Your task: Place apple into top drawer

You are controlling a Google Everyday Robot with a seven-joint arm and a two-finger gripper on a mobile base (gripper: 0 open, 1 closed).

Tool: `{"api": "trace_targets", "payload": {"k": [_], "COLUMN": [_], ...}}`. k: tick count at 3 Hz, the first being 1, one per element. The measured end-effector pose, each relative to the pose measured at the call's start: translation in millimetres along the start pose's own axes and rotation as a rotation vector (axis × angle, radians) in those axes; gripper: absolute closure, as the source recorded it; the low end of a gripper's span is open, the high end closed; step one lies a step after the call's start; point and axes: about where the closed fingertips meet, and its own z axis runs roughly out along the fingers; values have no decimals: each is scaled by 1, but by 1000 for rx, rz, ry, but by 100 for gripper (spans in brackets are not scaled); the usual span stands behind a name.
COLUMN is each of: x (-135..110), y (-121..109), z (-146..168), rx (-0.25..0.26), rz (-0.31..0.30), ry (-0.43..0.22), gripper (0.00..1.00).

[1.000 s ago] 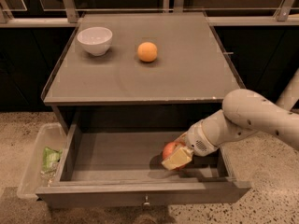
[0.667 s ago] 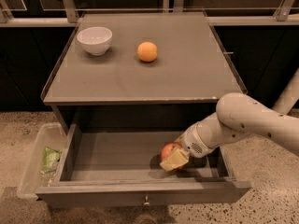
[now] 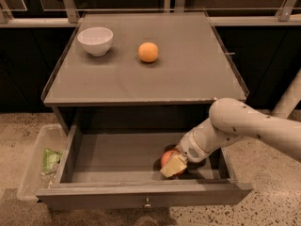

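The top drawer (image 3: 117, 154) is pulled open below the cabinet top, with a small metal knob (image 3: 147, 202) on its front panel. The red apple (image 3: 168, 157) sits low inside the drawer, right of centre, near the front. My gripper (image 3: 173, 165) reaches down into the drawer from the right and its pale fingers are around the apple, covering its front. The white arm (image 3: 244, 128) comes in from the right edge.
A white bowl (image 3: 95, 40) and a small orange fruit (image 3: 148, 52) stand on the cabinet top (image 3: 188, 69). A clear plastic bin (image 3: 37, 159) with a green packet (image 3: 49, 159) sits on the floor left of the drawer.
The arm and gripper have shifted slightly left inside the drawer with the apple. Nothing else has moved.
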Motion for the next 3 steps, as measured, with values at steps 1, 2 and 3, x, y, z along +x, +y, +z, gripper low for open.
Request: {"api": "trace_targets", "payload": {"k": [1,2,3], "x": [0,0,0], "y": [0,0,0], "z": [0,0,1], "rx": [-2,-2,-2], "rz": [0,0,0], "ry": [1,1,1], "gripper": [57,34,11]}}
